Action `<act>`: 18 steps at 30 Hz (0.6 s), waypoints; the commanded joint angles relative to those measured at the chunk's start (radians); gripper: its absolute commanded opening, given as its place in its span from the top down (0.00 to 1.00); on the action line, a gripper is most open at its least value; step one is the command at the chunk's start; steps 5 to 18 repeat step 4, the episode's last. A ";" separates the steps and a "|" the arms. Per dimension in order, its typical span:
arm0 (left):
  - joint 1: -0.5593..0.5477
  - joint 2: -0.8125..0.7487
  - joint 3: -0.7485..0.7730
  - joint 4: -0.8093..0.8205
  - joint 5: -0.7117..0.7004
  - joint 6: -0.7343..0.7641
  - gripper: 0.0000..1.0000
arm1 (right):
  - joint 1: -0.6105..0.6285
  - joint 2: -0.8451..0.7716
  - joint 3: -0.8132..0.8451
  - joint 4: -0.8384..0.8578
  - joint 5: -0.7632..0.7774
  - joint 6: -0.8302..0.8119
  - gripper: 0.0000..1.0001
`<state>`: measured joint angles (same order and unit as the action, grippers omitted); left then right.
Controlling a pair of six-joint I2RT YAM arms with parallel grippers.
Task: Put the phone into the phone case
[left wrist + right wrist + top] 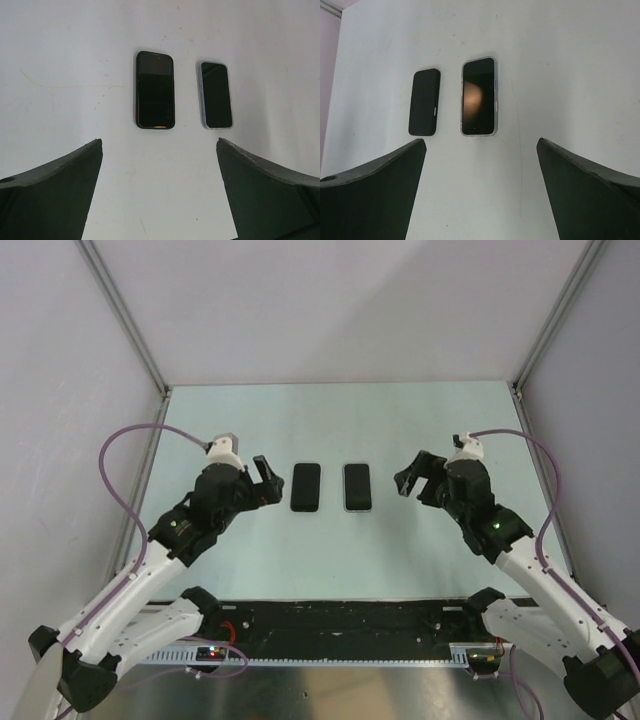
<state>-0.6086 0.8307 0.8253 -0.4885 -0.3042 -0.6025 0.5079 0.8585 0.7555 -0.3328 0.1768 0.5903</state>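
Two phones lie side by side, flat on the pale table, between my grippers. The left phone point(306, 487) is all black with a dark rim; it also shows in the left wrist view point(155, 90) and the right wrist view point(424, 102). The right phone point(357, 486) lies screen up with a pale see-through rim round it, which looks like the clear phone case point(201, 95) point(495, 95). No white ring mark shows. My left gripper point(268, 483) point(160, 142) is open and empty, left of the phones. My right gripper point(408, 480) point(481, 141) is open and empty, to their right.
Grey walls with metal posts point(130, 330) close in the table point(330, 420) on three sides. A black strip point(340, 620) runs along the near edge between the arm bases. Purple cables point(115, 455) loop off both arms.
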 commanded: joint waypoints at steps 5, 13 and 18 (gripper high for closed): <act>0.000 -0.018 0.004 0.026 -0.061 0.008 0.00 | 0.000 0.011 0.004 0.040 0.021 0.009 0.00; 0.000 -0.018 0.004 0.026 -0.061 0.008 0.00 | 0.000 0.011 0.004 0.040 0.021 0.009 0.00; 0.000 -0.018 0.004 0.026 -0.061 0.008 0.00 | 0.000 0.011 0.004 0.040 0.021 0.009 0.00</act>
